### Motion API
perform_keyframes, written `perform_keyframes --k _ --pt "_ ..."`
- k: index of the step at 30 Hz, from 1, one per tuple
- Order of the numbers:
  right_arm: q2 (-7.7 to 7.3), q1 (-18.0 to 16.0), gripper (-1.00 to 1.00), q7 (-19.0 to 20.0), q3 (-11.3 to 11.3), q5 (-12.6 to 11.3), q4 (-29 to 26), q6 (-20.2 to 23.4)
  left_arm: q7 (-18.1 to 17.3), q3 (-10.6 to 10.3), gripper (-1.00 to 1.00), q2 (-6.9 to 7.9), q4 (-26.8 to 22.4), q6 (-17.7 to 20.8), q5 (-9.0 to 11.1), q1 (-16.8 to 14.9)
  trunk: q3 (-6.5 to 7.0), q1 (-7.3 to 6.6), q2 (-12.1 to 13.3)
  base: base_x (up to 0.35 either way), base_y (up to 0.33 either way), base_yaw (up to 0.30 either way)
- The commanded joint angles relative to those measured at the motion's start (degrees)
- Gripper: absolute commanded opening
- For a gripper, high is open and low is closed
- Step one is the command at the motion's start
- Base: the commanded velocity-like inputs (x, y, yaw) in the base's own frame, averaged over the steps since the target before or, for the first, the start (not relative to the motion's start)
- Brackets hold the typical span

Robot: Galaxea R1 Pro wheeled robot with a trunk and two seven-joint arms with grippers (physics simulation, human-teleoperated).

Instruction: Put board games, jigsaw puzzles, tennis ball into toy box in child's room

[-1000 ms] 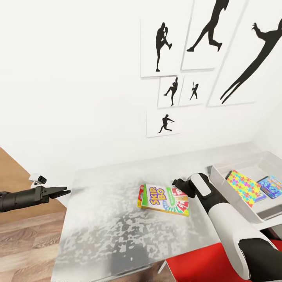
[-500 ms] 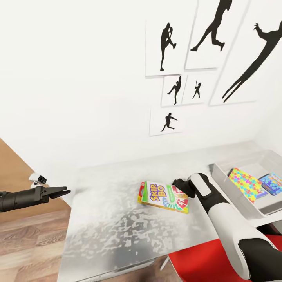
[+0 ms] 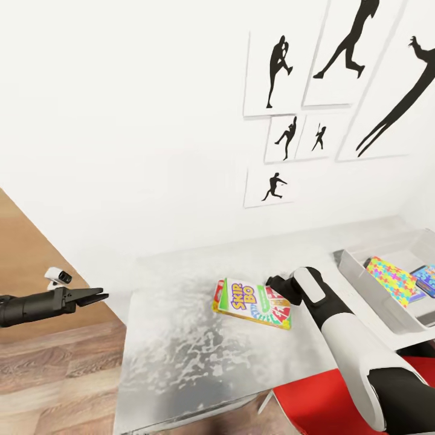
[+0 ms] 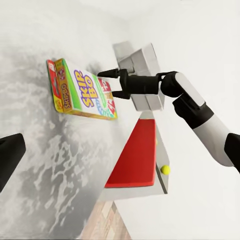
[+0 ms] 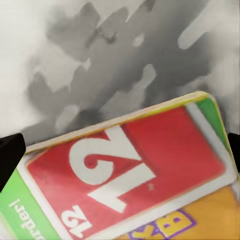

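A jigsaw puzzle (image 3: 394, 277) and blue game (image 3: 426, 279) lie in the toy box (image 3: 362, 273); right gripper (image 4: 110, 84) (fingers spread) holds the Skip-Bo box (image 3: 252, 303), not yet binned.

I read "SKIP BO" on the yellow-green game box (image 3: 252, 303) held in my right gripper above the desk (image 3: 181, 344); a red card on its lid shows "12".

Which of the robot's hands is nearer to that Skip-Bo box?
The right hand: its fingers hold the Skip-Bo box edge. The left hand hangs off the table's left side, over the floor.
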Motion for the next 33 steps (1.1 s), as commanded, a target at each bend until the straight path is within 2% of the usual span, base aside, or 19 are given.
perform_keyframes --k 1,12,25,33 --pt "-0.06 -0.03 1.00 -0.56 0.38 -0.79 -0.07 0.05 -0.22 -0.02 1.00 0.01 -0.01 0.61 -0.02 -0.04 -0.11 0.02 -0.11 -0.176 0.162 0.000" --pt "-0.05 -0.03 1.00 -0.56 0.38 -0.78 -0.09 0.01 -0.22 -0.02 1.00 -0.01 0.00 0.61 -0.02 -0.04 -0.11 0.02 -0.11 -0.194 0.194 0.000" --pt "-0.02 -0.03 1.00 -0.56 0.38 -0.78 -0.10 -0.03 -0.22 -0.02 1.00 0.03 0.02 0.61 -0.02 -0.03 -0.11 0.02 -0.11 0.050 0.266 0.000" --pt "-0.02 -0.03 1.00 -0.56 0.38 -0.78 -0.10 -0.03 -0.22 -0.02 1.00 0.04 0.00 0.61 -0.02 -0.04 -0.11 0.02 -0.11 -0.047 0.242 0.000"
